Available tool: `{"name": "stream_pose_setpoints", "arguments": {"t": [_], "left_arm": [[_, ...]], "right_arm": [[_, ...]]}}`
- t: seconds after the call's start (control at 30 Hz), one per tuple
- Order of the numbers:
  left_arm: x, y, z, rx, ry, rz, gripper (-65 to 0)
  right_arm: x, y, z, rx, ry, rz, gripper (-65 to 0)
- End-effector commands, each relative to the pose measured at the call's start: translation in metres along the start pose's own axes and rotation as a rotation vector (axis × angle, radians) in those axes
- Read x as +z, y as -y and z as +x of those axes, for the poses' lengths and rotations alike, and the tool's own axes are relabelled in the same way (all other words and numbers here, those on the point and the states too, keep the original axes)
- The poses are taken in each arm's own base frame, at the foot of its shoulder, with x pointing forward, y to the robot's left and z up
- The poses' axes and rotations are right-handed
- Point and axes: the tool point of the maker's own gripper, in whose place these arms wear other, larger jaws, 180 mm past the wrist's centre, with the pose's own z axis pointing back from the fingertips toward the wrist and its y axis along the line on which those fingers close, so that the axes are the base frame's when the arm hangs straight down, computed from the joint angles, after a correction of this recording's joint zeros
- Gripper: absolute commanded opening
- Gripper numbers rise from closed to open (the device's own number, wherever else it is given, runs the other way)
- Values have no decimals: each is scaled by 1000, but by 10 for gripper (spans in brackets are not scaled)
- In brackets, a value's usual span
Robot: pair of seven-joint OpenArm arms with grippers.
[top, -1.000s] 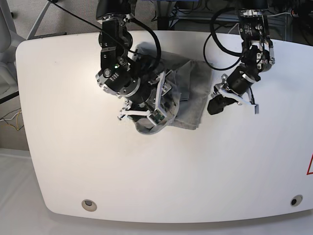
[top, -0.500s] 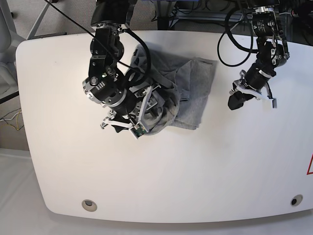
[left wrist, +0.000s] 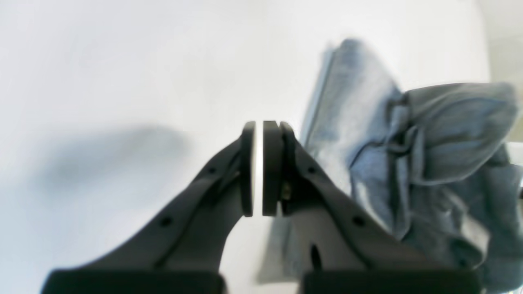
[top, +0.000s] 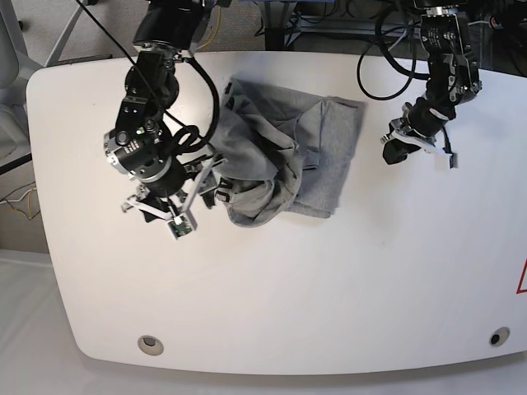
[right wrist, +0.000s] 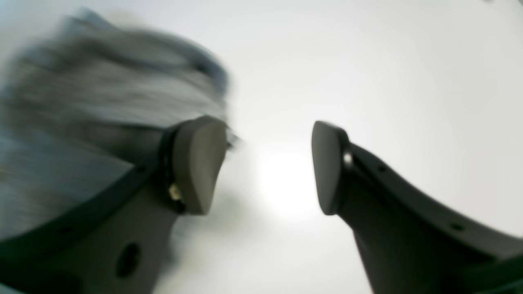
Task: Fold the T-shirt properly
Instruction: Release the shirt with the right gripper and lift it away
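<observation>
- Lying bunched on the white table (top: 346, 288), the grey T-shirt (top: 325, 156) sat toward twelve o'clock of the tabletop's middle in the base view, a flatter folded panel to its three o'clock side and a rumpled, rounded heap toward seven o'clock.
- The right gripper (right wrist: 269, 165) hung just off the heap's nine o'clock edge in the base view, where it showed at (top: 169, 216). Its jaws stood spread with bare table showing between them, and nothing was pinched.
- In the right wrist view the T-shirt (right wrist: 98, 110) was a motion-blurred grey mass at ten o'clock, behind the one finger (right wrist: 200, 163); whether cloth touched that finger could not be told through the blur.
- The left gripper (left wrist: 258, 167) had its pads pressed together with only a thin bright seam between them, and no cloth lay in that seam.
- In the base view the left gripper (top: 395, 151) hovered at three o'clock of the shirt, near its folded edge but apart from it, over bare table.
- From the left wrist view the T-shirt (left wrist: 429, 155) lay at three o'clock of the closed tips, with a flat folded strip nearest them and loose wrinkled folds piled further off.
- Dark cables (top: 375, 70) looped from the left arm at the table's far edge.
</observation>
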Motion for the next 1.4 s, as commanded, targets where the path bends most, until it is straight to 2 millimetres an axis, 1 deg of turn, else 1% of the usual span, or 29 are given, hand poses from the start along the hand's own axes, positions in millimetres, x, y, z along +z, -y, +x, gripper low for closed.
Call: {"name": "stream_pose_setpoints", "arguments": {"t": [0.0, 0.17, 0.23, 0.47, 0.73, 0.8, 1.23, 1.37], "left_arm": [[2, 2, 6, -20, 21, -8, -628], [5, -3, -4, -20, 0, 6, -629], [6, -4, -5, -21, -1, 8, -629], [12, -13, -6, -37, -13, 29, -629], [13, -15, -7, -40, -18, 34, -629], [14, -17, -11, -37, -27, 39, -629], [15, -17, -14, -33, -30, 40, -629], [15, -18, -13, -34, -31, 41, -629]], "right_arm": [[5, 5, 7, 6, 39, -9, -404], [7, 10, -11, -20, 21, -23, -597], [8, 11, -19, -31, 16, -27, -650], [10, 7, -36, -30, -5, -19, -644], [14, 7, -59, -20, -56, -16, -644], [16, 7, -65, -17, -72, -16, -644], [22, -14, -98, -36, -112, 26, -644], [23, -17, -102, -40, -120, 34, -644]]}}
